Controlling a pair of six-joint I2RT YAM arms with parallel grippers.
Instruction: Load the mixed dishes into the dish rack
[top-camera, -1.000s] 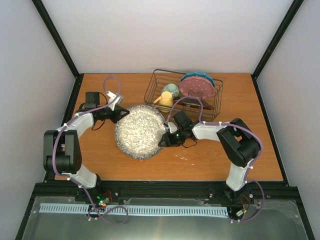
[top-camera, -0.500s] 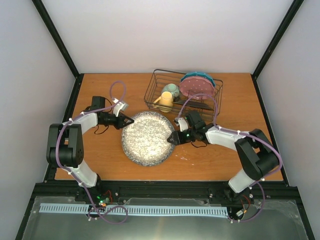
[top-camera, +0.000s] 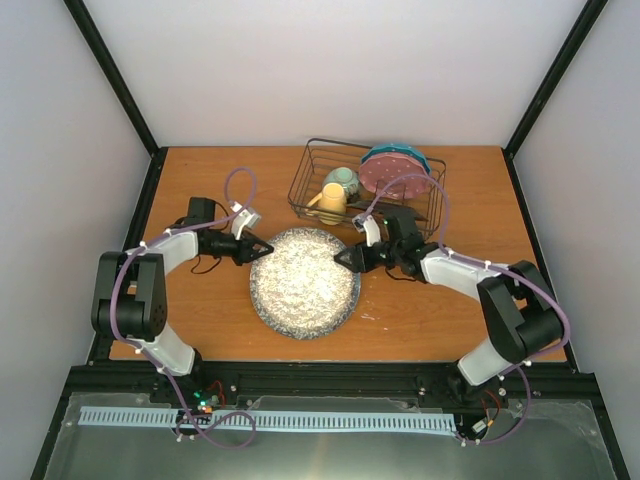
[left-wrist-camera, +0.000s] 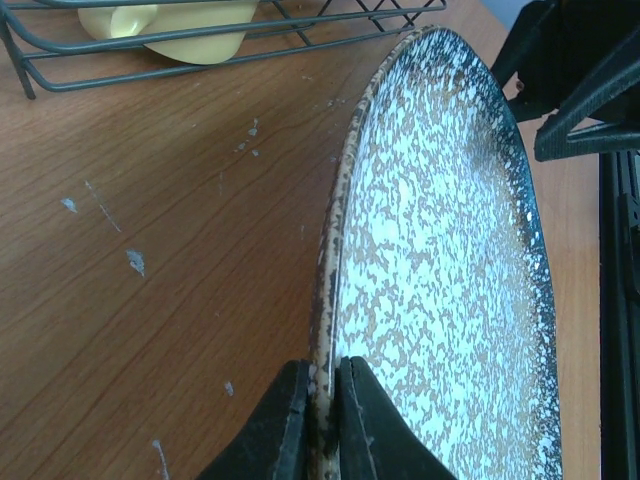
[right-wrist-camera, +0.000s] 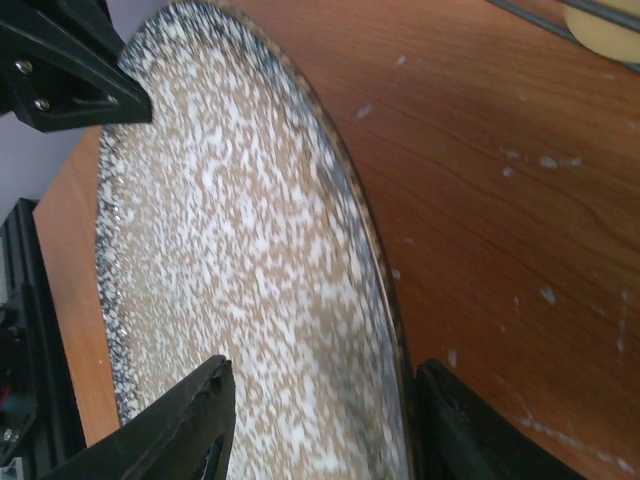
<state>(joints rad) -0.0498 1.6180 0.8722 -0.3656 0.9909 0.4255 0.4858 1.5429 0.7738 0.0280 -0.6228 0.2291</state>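
Left end effector (left-wrist-camera: 322, 390), clamped on the grey speckled plate (top-camera: 305, 283), has carried it slightly to the right; right end effector (right-wrist-camera: 320, 400) straddles the far rim, jaws wide.

The left wrist view's top edge cuts off the mug (left-wrist-camera: 185, 25) and most of the rack (left-wrist-camera: 200, 65). From above, the pink plate (top-camera: 395, 175) hides nearly all of the teal plate (top-camera: 405, 150). The right wrist view's bottom edge crops the grey plate (right-wrist-camera: 230, 280).

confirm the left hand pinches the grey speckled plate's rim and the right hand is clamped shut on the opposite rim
No: the right hand is open, straddling the rim of the grey speckled plate, per the right wrist view. The left hand does pinch its rim.
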